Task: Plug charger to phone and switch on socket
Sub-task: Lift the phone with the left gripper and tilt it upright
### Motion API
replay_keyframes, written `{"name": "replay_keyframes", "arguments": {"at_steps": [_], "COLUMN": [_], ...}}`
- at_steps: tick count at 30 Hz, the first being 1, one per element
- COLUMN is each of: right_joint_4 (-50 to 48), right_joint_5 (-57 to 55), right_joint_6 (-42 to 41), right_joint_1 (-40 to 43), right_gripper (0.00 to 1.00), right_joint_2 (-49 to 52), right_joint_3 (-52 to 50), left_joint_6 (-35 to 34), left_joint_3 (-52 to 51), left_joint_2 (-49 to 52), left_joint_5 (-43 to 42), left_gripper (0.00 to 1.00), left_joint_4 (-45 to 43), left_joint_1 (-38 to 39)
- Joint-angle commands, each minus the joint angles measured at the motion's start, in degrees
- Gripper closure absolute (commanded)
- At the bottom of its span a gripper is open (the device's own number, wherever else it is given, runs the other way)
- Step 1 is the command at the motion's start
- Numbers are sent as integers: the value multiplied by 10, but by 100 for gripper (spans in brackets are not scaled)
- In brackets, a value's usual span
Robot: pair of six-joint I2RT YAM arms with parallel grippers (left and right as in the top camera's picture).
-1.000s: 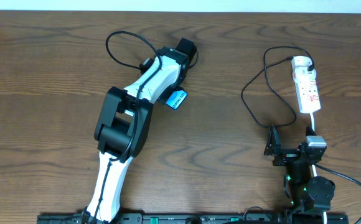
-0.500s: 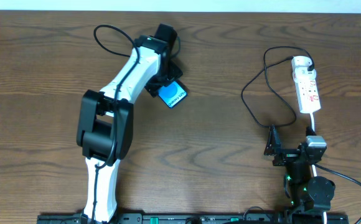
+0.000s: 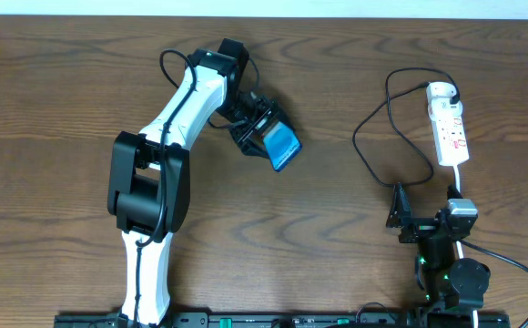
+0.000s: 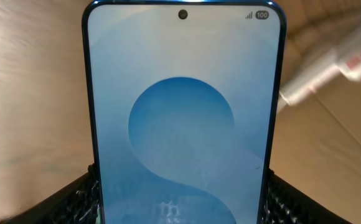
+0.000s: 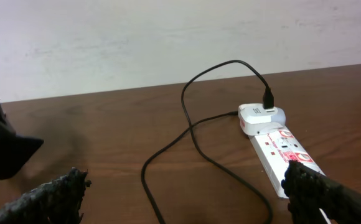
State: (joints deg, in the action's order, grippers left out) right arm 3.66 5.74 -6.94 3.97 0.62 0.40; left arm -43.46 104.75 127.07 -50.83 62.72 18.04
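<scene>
Overhead view: even, diffuse illumination; the tabletop (image 3: 337,228) grain is sharp, with only faint, soft shadows beside the arm. Left wrist view: the lit phone (image 4: 183,124) screen is bright and in focus; the tabletop behind it is smeared, and the socket (image 4: 330,65) at 2 o'clock is blurred. Right wrist view: pale wall (image 5: 168,37) bright, midground sharp; fingers (image 5: 336,196) of the right pincer (image 5: 183,193) at 5 and 7 o'clock are dark and soft

Dark wooden table (image 3: 337,264) against pale wall (image 5: 106,37)
</scene>
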Motion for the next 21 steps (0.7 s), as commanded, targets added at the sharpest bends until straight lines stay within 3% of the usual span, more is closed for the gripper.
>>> {"name": "replay_keyframes", "arguments": {"at_steps": [1, 7, 21], "right_joint_4": [2, 2, 2], "right_joint_5": [2, 2, 2], "right_joint_6": [4, 4, 3], "right_joint_1": [1, 1, 1], "right_gripper": [1, 1, 1], "right_joint_2": [-2, -2, -2], "right_joint_3": [-1, -1, -1], "left_joint_6": [19, 19, 19], "left_joint_3": [4, 4, 4], "left_joint_2": [-16, -16, -16], "left_joint_5": [-129, -182, -182], "left_gripper": [25, 25, 25], "left_joint_4": [2, 3, 3], "left_joint_1": [-3, -3, -3]}}
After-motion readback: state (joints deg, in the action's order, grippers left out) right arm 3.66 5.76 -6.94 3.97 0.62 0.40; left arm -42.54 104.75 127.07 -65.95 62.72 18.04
